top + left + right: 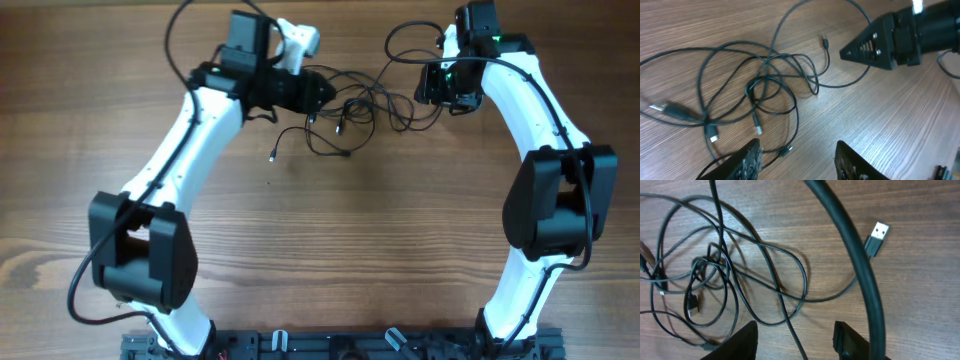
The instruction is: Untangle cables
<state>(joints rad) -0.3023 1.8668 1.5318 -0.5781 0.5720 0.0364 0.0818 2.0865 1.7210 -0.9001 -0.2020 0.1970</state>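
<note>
The cables (350, 105) lie in a loose knot toward 12 o'clock on the wooden surface (330, 230). The 2 arms bracket them, with the left gripper (797, 165) at the knot's 9 o'clock and the right gripper (795, 342) at its 3 o'clock. That placement probably lets each side take a different strand and draw it outward.

Both grippers are about half open and neither holds anything. The left one hangs over a few small plug ends, with bare wood between its jaws. A single thin strand runs down between the right one's jaws, but they have not closed on it.

A silver USB plug (877, 236) lies apart at 2 o'clock in the right wrist view, a free end that looks easy to pull out.

How many separate cords make up the knot cannot be told, because the loops cross too often and several run off the frame edges. The thick arm cable (855, 260) sweeps across the right wrist view and hides part of the strand leading to that plug. In the overhead view the left gripper's dark tips merge with the tangle.
</note>
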